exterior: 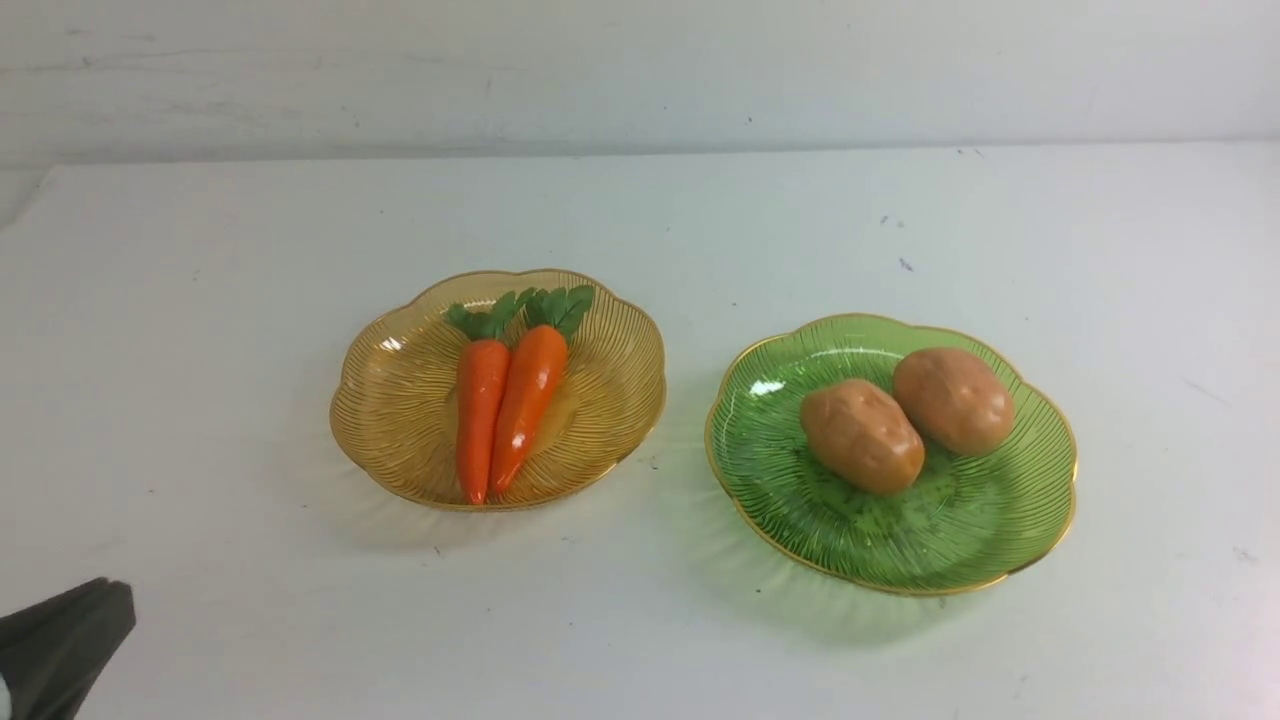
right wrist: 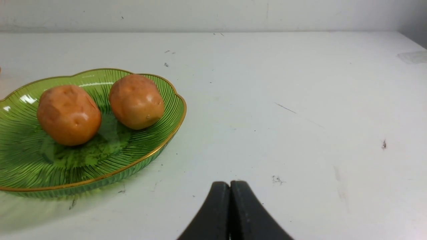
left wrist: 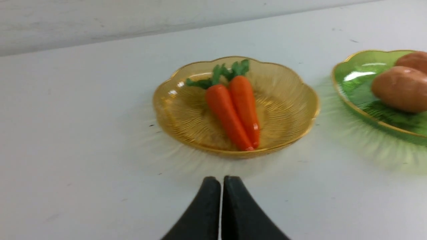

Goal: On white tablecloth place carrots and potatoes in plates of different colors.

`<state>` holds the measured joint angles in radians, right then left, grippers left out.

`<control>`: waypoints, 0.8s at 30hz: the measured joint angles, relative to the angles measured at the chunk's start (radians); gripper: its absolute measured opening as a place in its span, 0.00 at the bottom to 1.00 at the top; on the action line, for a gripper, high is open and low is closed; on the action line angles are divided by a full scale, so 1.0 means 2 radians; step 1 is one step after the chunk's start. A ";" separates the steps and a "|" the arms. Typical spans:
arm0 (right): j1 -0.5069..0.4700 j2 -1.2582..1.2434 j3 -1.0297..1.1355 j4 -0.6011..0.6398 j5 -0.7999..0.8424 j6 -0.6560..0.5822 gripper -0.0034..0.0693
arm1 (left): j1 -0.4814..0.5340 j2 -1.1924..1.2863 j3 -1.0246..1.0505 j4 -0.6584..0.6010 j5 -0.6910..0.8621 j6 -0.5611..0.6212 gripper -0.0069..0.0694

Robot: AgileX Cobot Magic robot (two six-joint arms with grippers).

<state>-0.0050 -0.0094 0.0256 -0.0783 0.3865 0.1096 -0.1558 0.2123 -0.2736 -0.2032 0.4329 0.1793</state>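
Both grippers, left (left wrist: 222, 180) and right (right wrist: 230, 184), are clenched, holding nothing, with bare tablecloth (exterior: 600, 620) between them and the plates' (exterior: 400, 470) gold rims. Only the front view shows both plates whole.

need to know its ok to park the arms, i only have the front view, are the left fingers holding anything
Observer: No. In the left wrist view the left fingers are shut with nothing between them.

Operator: and the right ones, cant see that arm at all

Observer: The right fingers are shut too, also empty, on the near side of the scalloped green glass plate.

Operator: anything out past that plate on the right

Observer: The right wrist view shows a grey patch on the white surface, near its far corner.
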 joint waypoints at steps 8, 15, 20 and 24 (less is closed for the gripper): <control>0.000 0.000 0.000 0.000 0.000 0.000 0.03 | 0.074 -0.104 0.106 0.087 -0.002 -0.094 0.09; 0.000 0.000 0.000 0.000 0.000 0.000 0.03 | 0.068 -0.112 0.145 0.102 -0.009 -0.110 0.09; 0.000 0.000 0.000 0.000 0.000 0.000 0.03 | 0.052 -0.112 0.149 0.105 -0.014 -0.111 0.09; 0.000 0.000 0.000 0.000 0.000 0.000 0.03 | 0.040 -0.112 0.149 0.105 -0.014 -0.112 0.09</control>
<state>-0.0050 -0.0094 0.0256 -0.0783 0.3865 0.1096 -0.0756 -0.0122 0.0241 0.0068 0.4047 -0.0439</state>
